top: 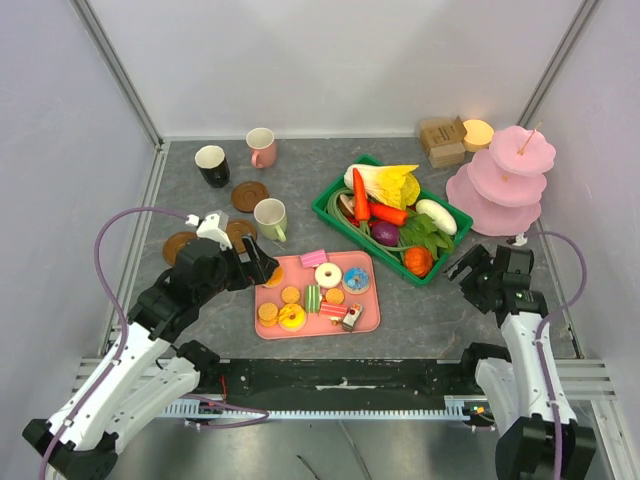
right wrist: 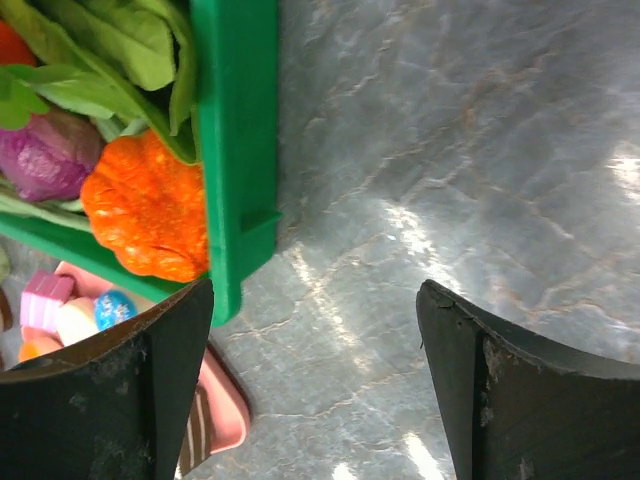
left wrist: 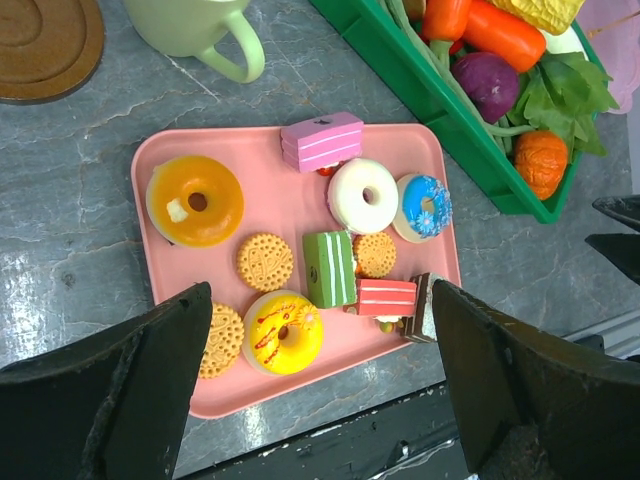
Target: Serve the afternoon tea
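- Bright, even overhead light; top view sharp throughout.
- Left wrist view: toy sweets crisp, colours saturated.
- Right wrist view: pale glare streaks across the grey table.
- Soft shadow under the pink tray, lower edge.

Pink tray of toy sweets, green crate beside, 3-tier stand right

Ring doughnuts: I count four, orange, white, blue and yellow.
Round biscuits: four that I can see.
Cake slices: four, pink, green-striped, red and brown.
Pink tray: one.
Cups: three, black, pink and pale green.
Brown coasters: three.
Green crate: one.
Carrots: two in my view.
Orange pumpkin: one.
Tiered pink stand: one, with three tiers.
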Controlling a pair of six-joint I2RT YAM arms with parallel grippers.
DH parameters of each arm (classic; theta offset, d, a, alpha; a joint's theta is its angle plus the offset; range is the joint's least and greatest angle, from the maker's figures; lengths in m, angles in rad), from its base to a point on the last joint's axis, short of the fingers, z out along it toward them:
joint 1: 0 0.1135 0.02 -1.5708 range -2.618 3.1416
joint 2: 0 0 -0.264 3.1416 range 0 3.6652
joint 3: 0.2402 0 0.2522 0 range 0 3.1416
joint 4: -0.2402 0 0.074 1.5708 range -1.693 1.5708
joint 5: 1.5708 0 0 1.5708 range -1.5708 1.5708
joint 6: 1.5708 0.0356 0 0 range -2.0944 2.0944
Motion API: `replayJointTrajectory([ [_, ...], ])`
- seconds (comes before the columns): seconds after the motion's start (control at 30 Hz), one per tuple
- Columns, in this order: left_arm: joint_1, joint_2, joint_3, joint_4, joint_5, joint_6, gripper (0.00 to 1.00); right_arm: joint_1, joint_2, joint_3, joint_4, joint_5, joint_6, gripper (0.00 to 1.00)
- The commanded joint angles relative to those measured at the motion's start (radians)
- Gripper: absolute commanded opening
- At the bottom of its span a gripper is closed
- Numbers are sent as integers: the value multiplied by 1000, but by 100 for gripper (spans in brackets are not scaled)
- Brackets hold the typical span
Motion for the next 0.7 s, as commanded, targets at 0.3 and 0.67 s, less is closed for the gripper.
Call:
replayJointTrajectory([
  [0.3, -2, 13, -27, 72, 31, -30, 96, 305, 242, -20, 390, 158, 215, 60],
  [0.67, -2, 27, -23, 78, 14, -18, 96, 395, 527, 137, 479, 294, 211, 34],
])
